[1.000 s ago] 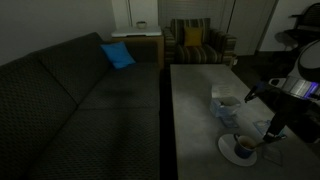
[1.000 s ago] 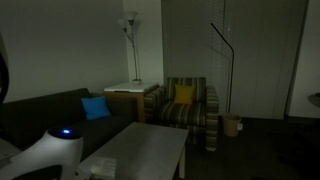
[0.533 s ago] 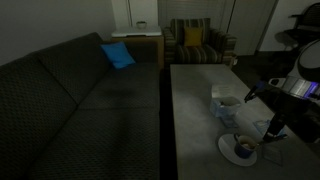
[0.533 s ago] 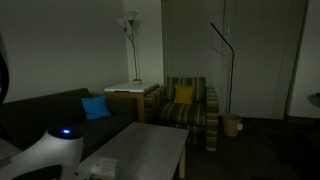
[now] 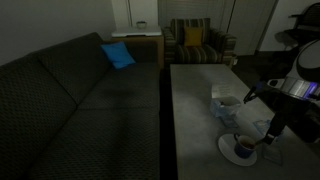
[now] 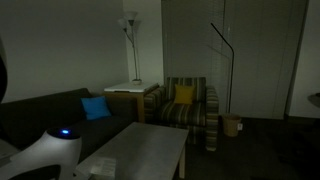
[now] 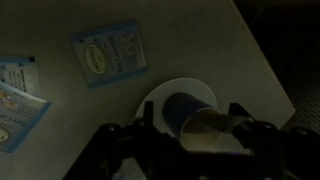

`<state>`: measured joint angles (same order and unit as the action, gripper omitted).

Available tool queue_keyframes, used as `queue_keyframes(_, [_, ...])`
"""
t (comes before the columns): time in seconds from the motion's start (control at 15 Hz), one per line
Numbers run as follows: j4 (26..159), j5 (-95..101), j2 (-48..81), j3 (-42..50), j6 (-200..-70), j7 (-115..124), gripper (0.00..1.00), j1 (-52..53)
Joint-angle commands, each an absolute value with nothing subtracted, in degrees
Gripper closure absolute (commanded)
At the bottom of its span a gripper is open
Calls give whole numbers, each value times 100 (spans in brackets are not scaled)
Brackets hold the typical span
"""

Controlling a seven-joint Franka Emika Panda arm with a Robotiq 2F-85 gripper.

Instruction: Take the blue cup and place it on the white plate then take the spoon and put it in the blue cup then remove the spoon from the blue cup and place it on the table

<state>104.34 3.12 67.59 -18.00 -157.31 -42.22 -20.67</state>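
Note:
The blue cup [image 7: 188, 118] stands upright on the white plate [image 7: 180, 90], near the table's [image 7: 200, 40] edge. In the wrist view my gripper [image 7: 195, 115] is beside the cup, open. I cannot tell whether either finger touches the cup. A thin pale streak [image 7: 228, 112] runs from the cup's inside toward the right finger; it looks like the spoon, but the picture is too dim to be sure. In an exterior view the cup [image 5: 243, 149] and plate [image 5: 230, 152] sit beside the gripper [image 5: 269, 141].
A pale blue-white boxy object [image 5: 225, 103] stands on the table [image 5: 190, 110] just behind the plate. Three printed packets [image 7: 108, 52] [image 7: 15, 100] lie on the tabletop. A dark sofa [image 5: 80, 100] runs along the table, and a striped armchair [image 6: 187, 105] stands beyond its far end.

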Motion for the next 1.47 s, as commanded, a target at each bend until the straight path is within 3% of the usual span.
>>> queue_keyframes(0.0, [10469,277,6587,-1776,-15300,-4169,0,-2003])
queue_keyframes(0.47, [10177,94,6529,-1722,-14000,-4181,0,-1872])
queue_keyframes(0.6, [10140,14,6513,-1722,-13982,-4203,26,-1864])
queue_keyframes(0.8, [10071,-91,6533,-1709,-14023,-4195,49,-1839])
queue_keyframes(1.13, [10006,-199,6559,-1693,-14057,-4176,55,-1818])
queue_keyframes(1.4, [9973,-203,6576,-1673,-14052,-4181,90,-1801])
